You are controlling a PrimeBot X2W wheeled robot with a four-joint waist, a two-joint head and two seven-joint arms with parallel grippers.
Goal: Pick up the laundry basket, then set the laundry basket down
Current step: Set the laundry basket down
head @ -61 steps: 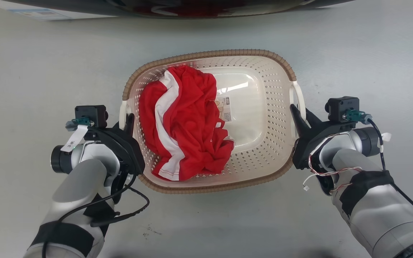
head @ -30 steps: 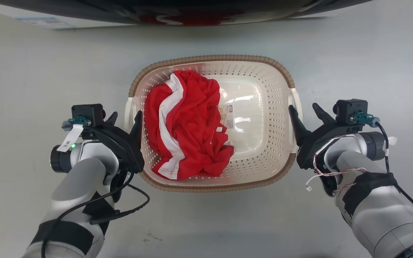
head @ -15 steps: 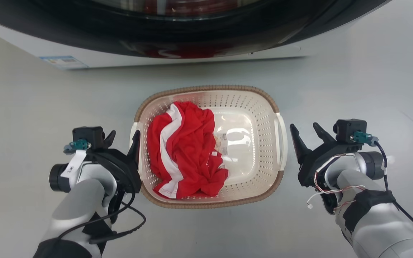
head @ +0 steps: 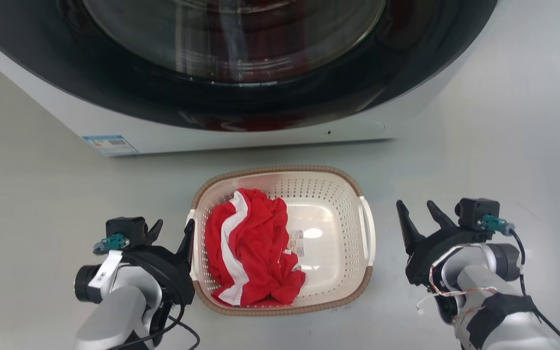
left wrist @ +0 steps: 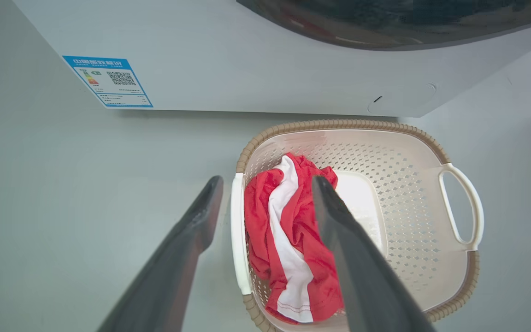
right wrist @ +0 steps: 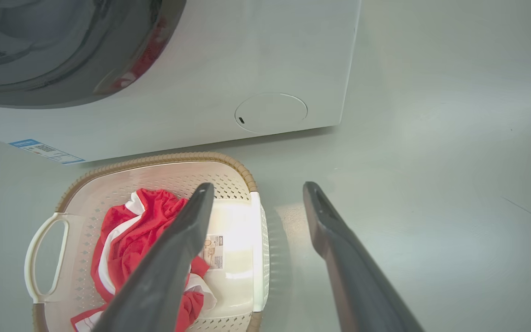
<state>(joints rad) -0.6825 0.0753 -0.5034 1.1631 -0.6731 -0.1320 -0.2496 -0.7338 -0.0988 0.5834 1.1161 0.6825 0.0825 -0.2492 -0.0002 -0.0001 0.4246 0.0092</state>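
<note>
The laundry basket point(head: 338, 204), cream-white and perforated with a brown rim, stands on the grey floor with a crumpled red and white garment point(head: 251, 253) inside. My left gripper point(head: 175, 224) is open beside the basket's left handle point(head: 191, 253). In the left wrist view the left gripper point(left wrist: 266, 184) is raised, its fingers spread to either side of that handle point(left wrist: 237, 230). My right gripper point(head: 414, 206) is open and holds nothing, a short way right of the right handle point(head: 368, 228). From the right wrist, the right gripper point(right wrist: 258, 189) looks down on the basket point(right wrist: 155, 161).
A white front-loading washing machine point(head: 241, 136) with a dark round glass door point(head: 231, 43) stands just behind the basket. Bare grey floor point(head: 494, 146) lies right of the machine, and some on the left point(head: 32, 194).
Both grippers opened off the basket's handles and drew up and away from them. The head camera lifted, so the basket looks smaller and the washing machine shows.
</note>
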